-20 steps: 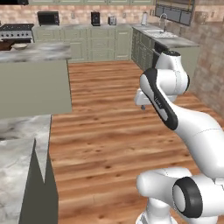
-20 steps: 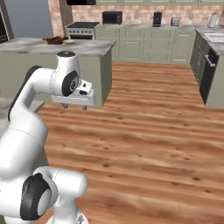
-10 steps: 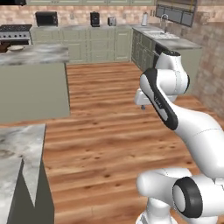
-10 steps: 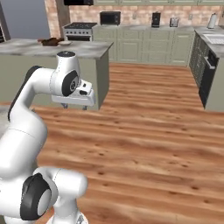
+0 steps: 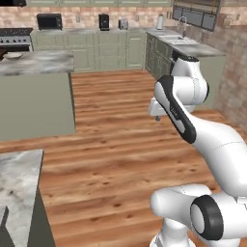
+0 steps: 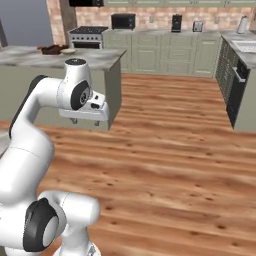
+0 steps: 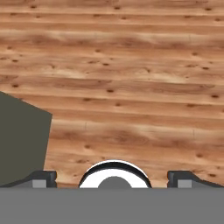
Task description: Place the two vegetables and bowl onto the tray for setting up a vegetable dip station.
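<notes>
Far off on the island's marble top point(image 6: 95, 57) lies a dark brown shape that looks like the tray point(image 6: 50, 49). Beside it is a small pale bowl point(image 6: 68, 50), which also shows at the left edge of the left base view as the bowl point(image 5: 12, 55). The two vegetables are too small to make out at this distance. My gripper point(image 6: 86, 121) hangs open and empty over the wooden floor, well short of the island, and it points down. In the hand view the gripper point(image 7: 113, 178) has only floorboards between its wide-set fingertips point(image 7: 41, 177).
A second marble counter corner point(image 5: 19, 178) juts in at the lower left of the left base view. Back wall cabinets carry a microwave point(image 6: 123, 21) and stove point(image 6: 86, 35). A sink counter point(image 5: 193, 48) with an oven front point(image 6: 233, 85) runs along the right. Wooden floor point(image 6: 170, 150) lies between.
The whole picture has shifted, so the base and its cameras have moved. The near counter slid toward the left edge. The arm keeps its pose and the gripper stays open.
</notes>
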